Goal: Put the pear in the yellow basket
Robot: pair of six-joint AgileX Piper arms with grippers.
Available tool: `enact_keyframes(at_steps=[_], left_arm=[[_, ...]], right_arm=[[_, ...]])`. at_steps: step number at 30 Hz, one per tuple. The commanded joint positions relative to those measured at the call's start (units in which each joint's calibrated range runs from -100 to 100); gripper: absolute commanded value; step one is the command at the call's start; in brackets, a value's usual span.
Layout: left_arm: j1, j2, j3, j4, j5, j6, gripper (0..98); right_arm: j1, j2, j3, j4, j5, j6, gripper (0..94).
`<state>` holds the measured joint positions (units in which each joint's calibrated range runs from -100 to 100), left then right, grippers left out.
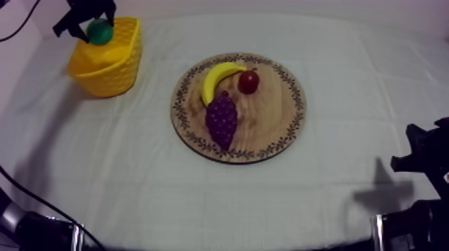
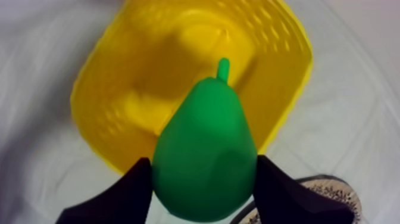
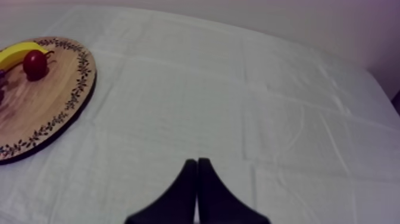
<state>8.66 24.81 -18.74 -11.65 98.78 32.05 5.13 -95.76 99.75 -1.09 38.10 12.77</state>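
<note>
My left gripper (image 2: pixel 201 171) is clamping the pear (image 2: pixel 205 134) round its wide belly and hanging it over the yellow basket (image 2: pixel 98 95) — so opening should drop it inside (my guess). My right gripper (image 3: pixel 197 170) is idling, fingers pressed together on nothing, away from the wooden board (image 3: pixel 41 113).

At the upper left of the top view, the edge cuts off the left gripper (image 1: pixel 90 25), which covers part of the pear (image 1: pixel 101 33). In the left wrist view the pear hides part of the yellow basket (image 2: pixel 107 89). The edge cuts the wooden board (image 2: pixel 332 189) there, and the banana (image 3: pixel 16 52) in the right wrist view.
</note>
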Motion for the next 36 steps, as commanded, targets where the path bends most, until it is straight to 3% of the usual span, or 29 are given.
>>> enact_keyframes(at_steps=[1,10,17,25,30,33,36], left_arm=[[-0.73,2.64,-2.02,0.20,-0.48,-0.18,54.0],[-3.79,14.03,-6.19,2.81,-8.58,-2.98,54.6],[-4.37,19.23,-8.14,4.41,-11.38,-3.89,56.8],[-4.23,20.20,-6.86,5.83,-16.14,-5.52,69.3],[-3.68,18.59,-3.77,5.72,-19.24,-5.40,76.3],[-3.50,16.85,-1.35,5.88,-21.00,-5.97,68.6],[-3.39,13.83,2.12,6.03,-22.63,-6.46,48.3]], right_arm=[[0.00,0.01,0.03,-0.01,-0.04,0.00,0.3],[0.00,0.01,0.03,-0.01,-0.04,0.00,0.3],[0.00,0.01,0.03,-0.01,-0.04,0.00,0.3],[0.00,0.01,0.03,-0.01,-0.04,0.00,0.3],[0.00,0.01,0.03,-0.01,-0.04,0.00,0.3],[0.00,0.01,0.03,-0.01,-0.04,0.00,0.3],[0.00,0.01,0.03,-0.01,-0.04,0.00,0.3]])
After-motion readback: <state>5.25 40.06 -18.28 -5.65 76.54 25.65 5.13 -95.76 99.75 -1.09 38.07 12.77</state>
